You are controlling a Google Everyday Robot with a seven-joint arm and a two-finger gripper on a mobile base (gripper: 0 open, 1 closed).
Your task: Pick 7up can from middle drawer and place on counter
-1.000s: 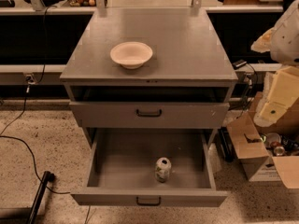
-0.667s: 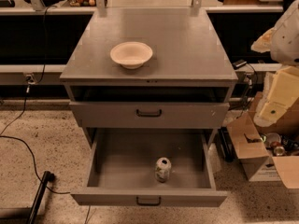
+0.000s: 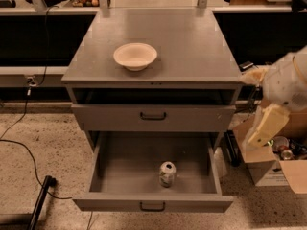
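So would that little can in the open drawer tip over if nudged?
Probably: the 7up can stands upright and narrow, so a nudge may topple it; its round side would then likely roll across the middle drawer floor. The gripper hangs far right, apart from it.

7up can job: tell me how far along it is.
Done: the middle drawer stands open, with the 7up can upright near its front. In hand: nothing yet; the gripper hangs off the cabinet's right side, apart from the can. Left: reaching in, grasping the can, and setting it on the counter, where a cream bowl sits.
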